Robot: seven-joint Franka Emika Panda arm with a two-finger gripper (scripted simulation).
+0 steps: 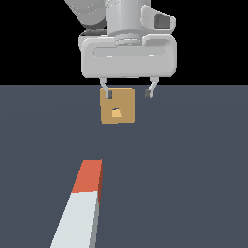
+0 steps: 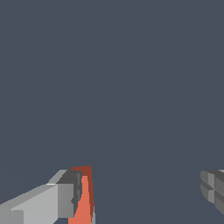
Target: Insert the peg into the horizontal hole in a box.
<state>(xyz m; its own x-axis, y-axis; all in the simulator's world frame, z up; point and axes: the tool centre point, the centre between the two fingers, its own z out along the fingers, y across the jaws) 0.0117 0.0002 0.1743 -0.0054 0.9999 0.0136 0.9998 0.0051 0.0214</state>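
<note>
1. The long, slim, square-section peg (image 1: 83, 206), white along most of its length with an orange-red end, lies flat on the dark grey table (image 1: 193, 184). In the exterior view it runs from about 6 o'clock up toward 12 o'clock, with the coloured end leading toward the box. Judged from this, the peg is laid roughly in line with its target.

2. The small, tan, wood-coloured square box (image 1: 117, 106) stands on the table well apart from the peg, at about 12 o'clock from the peg's orange-red end. The small opening of the hole (image 1: 116, 113) sits at the centre of the face turned toward the exterior camera, so the bore runs horizontally.

3. The pale grey tool (image 1: 128, 93) hangs above the table, pointing straight down, its broad body level. Its two dark fingertips are spread wide and hold nothing. In the exterior view one fingertip overlaps the box's upper corner at about 10 o'clock; whether it touches the box cannot be told.

4. In the wrist view the peg's orange-red end (image 2: 84, 197) appears just beside one fingertip (image 2: 65, 199), while the other fingertip (image 2: 213, 189) stands well apart. Contact with the peg cannot be confirmed. The peg is not yet grasped.
</note>
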